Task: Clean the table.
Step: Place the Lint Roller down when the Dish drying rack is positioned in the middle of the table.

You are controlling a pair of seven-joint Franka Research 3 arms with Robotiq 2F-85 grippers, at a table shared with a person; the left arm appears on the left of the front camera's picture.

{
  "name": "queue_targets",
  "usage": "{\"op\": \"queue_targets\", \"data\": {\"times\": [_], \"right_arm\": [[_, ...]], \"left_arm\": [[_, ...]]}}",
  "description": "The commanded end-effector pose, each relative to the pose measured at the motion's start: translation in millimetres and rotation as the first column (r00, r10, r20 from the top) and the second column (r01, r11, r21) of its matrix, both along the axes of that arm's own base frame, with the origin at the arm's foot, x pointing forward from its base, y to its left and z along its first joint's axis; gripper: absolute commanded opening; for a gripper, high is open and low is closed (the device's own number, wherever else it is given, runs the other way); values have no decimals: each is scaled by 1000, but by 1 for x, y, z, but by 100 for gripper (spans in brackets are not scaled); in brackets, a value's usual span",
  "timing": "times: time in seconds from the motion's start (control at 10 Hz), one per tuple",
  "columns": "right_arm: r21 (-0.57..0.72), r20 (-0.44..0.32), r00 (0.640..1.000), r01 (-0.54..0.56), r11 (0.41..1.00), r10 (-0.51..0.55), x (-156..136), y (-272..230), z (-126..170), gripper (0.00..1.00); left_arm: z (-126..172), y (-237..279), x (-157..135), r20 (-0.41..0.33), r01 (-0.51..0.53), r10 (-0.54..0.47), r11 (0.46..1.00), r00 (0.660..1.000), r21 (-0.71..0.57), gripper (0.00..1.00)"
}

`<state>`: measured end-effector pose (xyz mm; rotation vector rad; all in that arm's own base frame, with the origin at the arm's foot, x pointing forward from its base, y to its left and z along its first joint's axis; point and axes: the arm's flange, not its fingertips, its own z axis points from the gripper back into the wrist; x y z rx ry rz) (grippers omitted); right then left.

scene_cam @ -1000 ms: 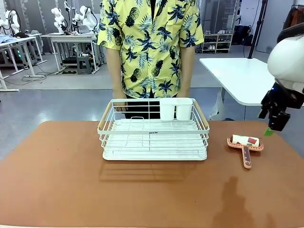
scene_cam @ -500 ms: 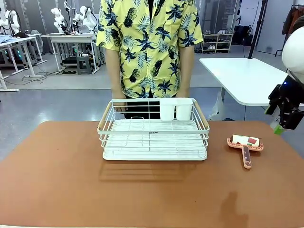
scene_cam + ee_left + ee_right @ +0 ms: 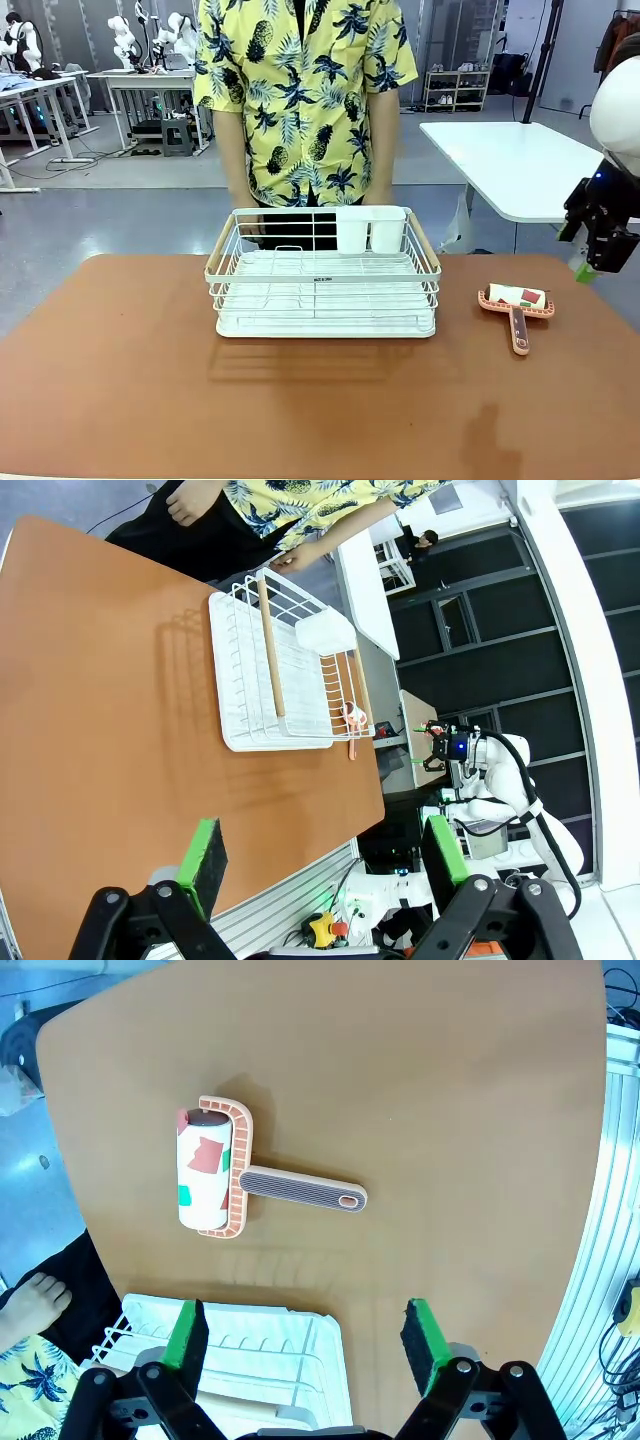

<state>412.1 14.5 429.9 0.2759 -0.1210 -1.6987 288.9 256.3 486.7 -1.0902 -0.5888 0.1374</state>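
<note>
While front view shows pads, right end effector [image 3: 305,1345] gapes wide, empty, above lint roller [image 3: 215,1170].

1 table [image 3: 120,400], 1 dish rack [image 3: 322,290], 2 white cups [image 3: 370,230], 1 lint roller [image 3: 517,303], 1 person [image 3: 300,100]

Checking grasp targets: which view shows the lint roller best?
Right wrist view: the lint roller lies whole, seen from above, handle clear. Front view shows it smaller, side-on. Left wrist view shows it tiny behind the dish rack.
</note>
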Motion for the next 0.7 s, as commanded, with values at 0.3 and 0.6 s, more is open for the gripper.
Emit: {"op": "queue_targets", "data": {"times": [0.3,0.6], "right_arm": [[8,1,1000,-7,1000,7,-2,-1,0,100],[8,1,1000,-7,1000,7,-2,-1,0,100]], "left_arm": [[1,1,-2,25,5,-5,1000,1000,-12,100],[1,1,-2,25,5,-5,1000,1000,-12,100]]}}
